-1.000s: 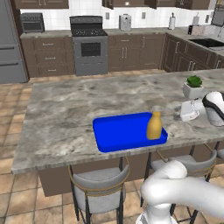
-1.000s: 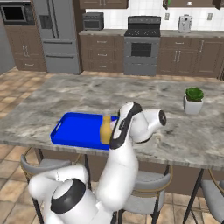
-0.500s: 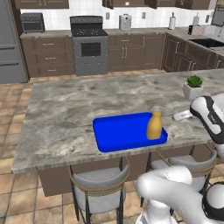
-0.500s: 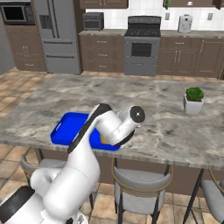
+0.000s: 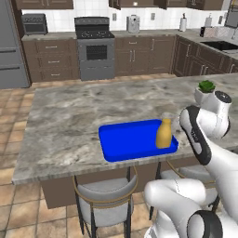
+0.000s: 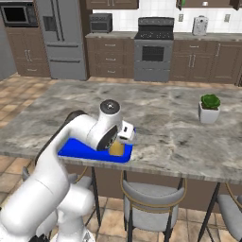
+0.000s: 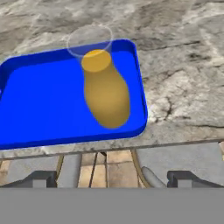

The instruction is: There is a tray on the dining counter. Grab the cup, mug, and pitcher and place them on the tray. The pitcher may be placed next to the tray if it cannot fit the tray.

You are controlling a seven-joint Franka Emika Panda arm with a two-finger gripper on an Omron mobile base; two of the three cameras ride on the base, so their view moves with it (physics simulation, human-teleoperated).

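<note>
A glossy blue tray (image 5: 132,142) with rounded corners lies mid-frame on the marbled grey counter (image 5: 69,116). The smooth yellow-orange pitcher (image 7: 106,89), bulbous below a narrower neck, stands upright in the tray's right end. The gripper (image 7: 111,177), at bottom frame, gapes wide, empty.

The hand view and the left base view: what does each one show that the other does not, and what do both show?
Hand view alone: the gripper with its two dark tips wide apart and nothing between them.

Left base view alone: the small green potted plant in a white pot on the far right of the counter, and the black stove against the back wall.

Both: the yellow-orange bottle-shaped pitcher standing upright inside the bright blue flat tray, near one end, on the grey marbled dining counter.
</note>
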